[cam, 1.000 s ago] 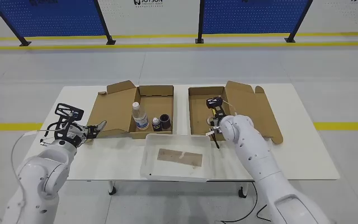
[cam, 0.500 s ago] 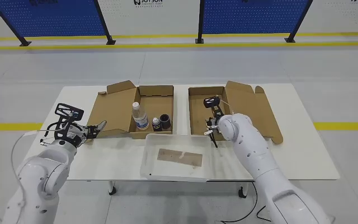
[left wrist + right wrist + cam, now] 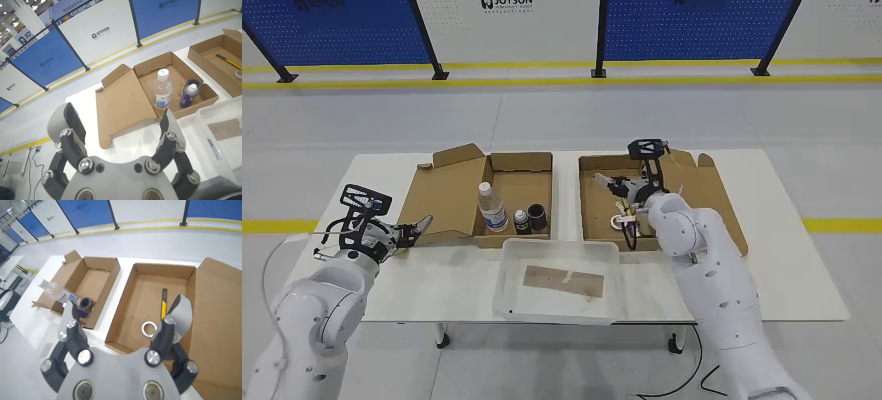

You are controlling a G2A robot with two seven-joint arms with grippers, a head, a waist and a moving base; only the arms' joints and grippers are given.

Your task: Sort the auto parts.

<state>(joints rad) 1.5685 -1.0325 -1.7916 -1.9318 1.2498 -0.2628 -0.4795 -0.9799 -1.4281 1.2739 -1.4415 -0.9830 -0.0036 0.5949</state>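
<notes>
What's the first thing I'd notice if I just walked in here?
Two open cardboard boxes on the white table: the left box holds a clear bottle, a blue spray can and a black cylinder, the right box a yellow-and-black bar and a silver ring. The right gripper hangs open above the right box.

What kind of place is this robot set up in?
Probably an industrial hall or exhibition floor: blue pegboard partitions, yellow floor lines, and a white work table holding cardboard sorting boxes.
</notes>
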